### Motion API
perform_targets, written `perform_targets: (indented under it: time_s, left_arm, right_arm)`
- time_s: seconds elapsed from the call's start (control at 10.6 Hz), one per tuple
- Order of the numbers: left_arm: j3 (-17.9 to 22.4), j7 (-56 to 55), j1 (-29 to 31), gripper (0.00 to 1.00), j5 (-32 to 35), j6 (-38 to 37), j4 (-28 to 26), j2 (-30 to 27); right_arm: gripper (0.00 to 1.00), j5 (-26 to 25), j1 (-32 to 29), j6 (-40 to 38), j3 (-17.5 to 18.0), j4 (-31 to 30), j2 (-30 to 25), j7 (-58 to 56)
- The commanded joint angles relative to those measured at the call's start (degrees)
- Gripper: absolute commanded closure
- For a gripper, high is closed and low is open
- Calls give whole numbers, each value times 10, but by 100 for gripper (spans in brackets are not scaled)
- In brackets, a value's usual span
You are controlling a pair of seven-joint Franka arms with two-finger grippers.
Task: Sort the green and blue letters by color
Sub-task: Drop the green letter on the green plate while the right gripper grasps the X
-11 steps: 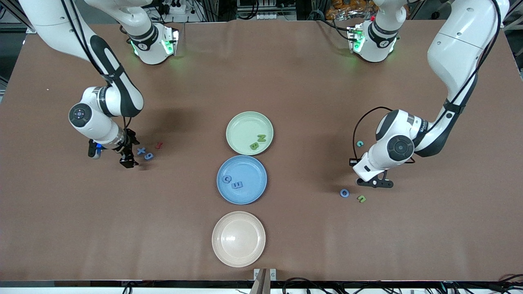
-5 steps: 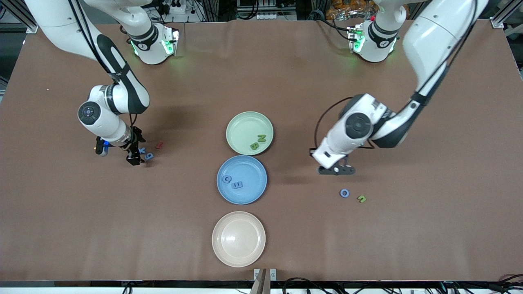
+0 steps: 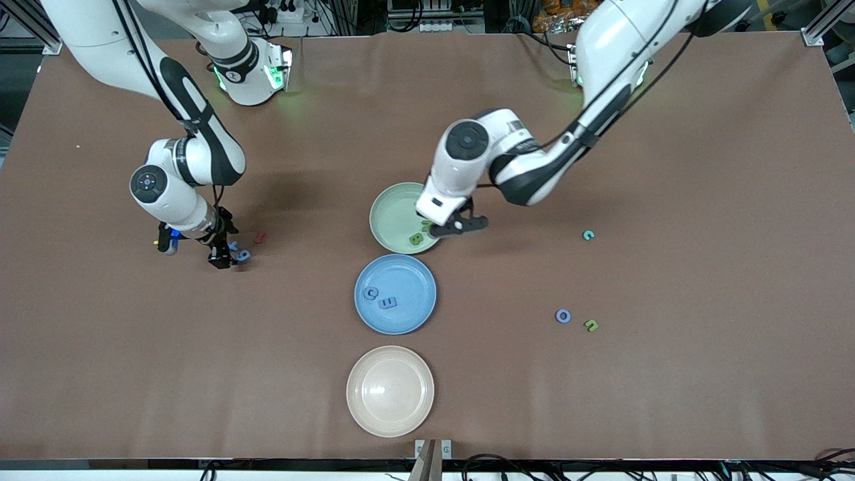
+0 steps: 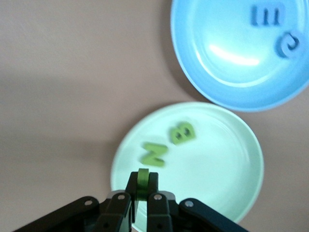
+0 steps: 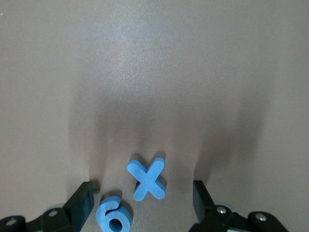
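My left gripper [image 3: 457, 227] hangs over the rim of the green plate [image 3: 391, 207], shut on a small green letter [image 4: 143, 180] held on edge between its fingers. Green letters B [image 3: 415, 238] and N [image 4: 154, 153] lie in that plate [image 4: 217, 169]. The blue plate [image 3: 411, 314] holds a blue E [image 3: 387, 303] and a blue G [image 3: 371, 292]. My right gripper [image 5: 141, 193] is down at the table near the right arm's end, open, with a blue X [image 5: 147, 179] and a blue 9 [image 5: 114, 216] between its fingers. A blue O [image 3: 563, 316] and a green u [image 3: 591, 325] lie toward the left arm's end.
An empty beige plate [image 3: 390, 391] sits nearest the front camera, in line with the other two plates. A small red piece [image 3: 260, 237] lies beside the right gripper. A teal C [image 3: 588, 234] lies on the table toward the left arm's end.
The left arm has swung from beside the O and u across to the green plate, still shut. The right gripper has shifted slightly to straddle the X and 9.
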Motion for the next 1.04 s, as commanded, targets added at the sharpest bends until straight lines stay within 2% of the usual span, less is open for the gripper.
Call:
perform_targets:
  time_s: [0.0, 0.09, 0.19, 0.28, 0.38, 0.57, 0.76, 0.95]
  left_arm:
    - [25, -73, -60, 100, -4, 43, 33, 41]
    - [46, -80, -76, 73, -6, 46, 34, 41]
    - [53, -80, -76, 1, -8, 48, 35, 42]
    - [53, -80, -76, 0, -8, 49, 40, 41]
    - [53, -76, -68, 0, -8, 49, 48, 36]
    - [53, -29, -21, 0, 0, 39, 47, 23]
    - [52, 79, 32, 0, -2, 2, 46, 14]
    - [49, 203, 100, 0, -1, -26, 46, 10]
  right_arm:
    - [69, -39, -6, 13, 0, -12, -4, 10]
    - [78, -54, -7, 13, 0, -14, -4, 10]
    - [87, -57, -7, 13, 0, -15, -4, 10]
    - [98, -64, -8, 13, 1, -15, -4, 10]
    - [100, -67, -8, 13, 0, -15, -4, 10]
    - [100, -79, -9, 12, 0, -14, -4, 6]
    - [100, -102, -21, 4, 1, -7, -17, -22]
    - [100, -102, -27, -38, 0, 16, -36, -84]
